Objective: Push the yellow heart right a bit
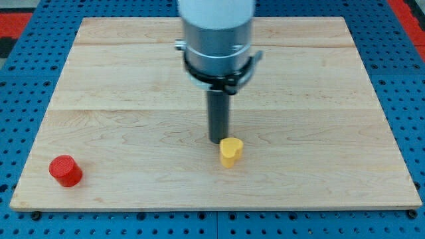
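The yellow heart (230,152) lies on the wooden board (133,99), a little below the middle of the view. My tip (217,141) stands just above and to the left of the heart, touching or nearly touching its upper left edge. The rod hangs from the grey and white arm body at the view's top centre, which hides the board behind it.
A red cylinder (65,170) stands near the board's bottom left corner. The board's edges border a blue perforated surface (20,99) on all sides.
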Robot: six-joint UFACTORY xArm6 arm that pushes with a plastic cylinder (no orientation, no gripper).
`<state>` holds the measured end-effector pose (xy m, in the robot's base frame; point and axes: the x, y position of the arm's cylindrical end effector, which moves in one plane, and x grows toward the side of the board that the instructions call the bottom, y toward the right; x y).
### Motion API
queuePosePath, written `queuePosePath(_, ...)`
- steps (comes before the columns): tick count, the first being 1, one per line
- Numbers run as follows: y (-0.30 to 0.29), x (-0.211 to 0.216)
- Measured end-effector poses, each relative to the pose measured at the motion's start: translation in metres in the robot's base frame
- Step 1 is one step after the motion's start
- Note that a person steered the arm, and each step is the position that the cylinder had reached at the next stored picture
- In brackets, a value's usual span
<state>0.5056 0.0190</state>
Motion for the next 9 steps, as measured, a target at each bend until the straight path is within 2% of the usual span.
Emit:
queuePosePath(3,-0.038,0.035)
queuePosePath(7,0.067,0.039)
queuePosePath(9,0.076,0.052)
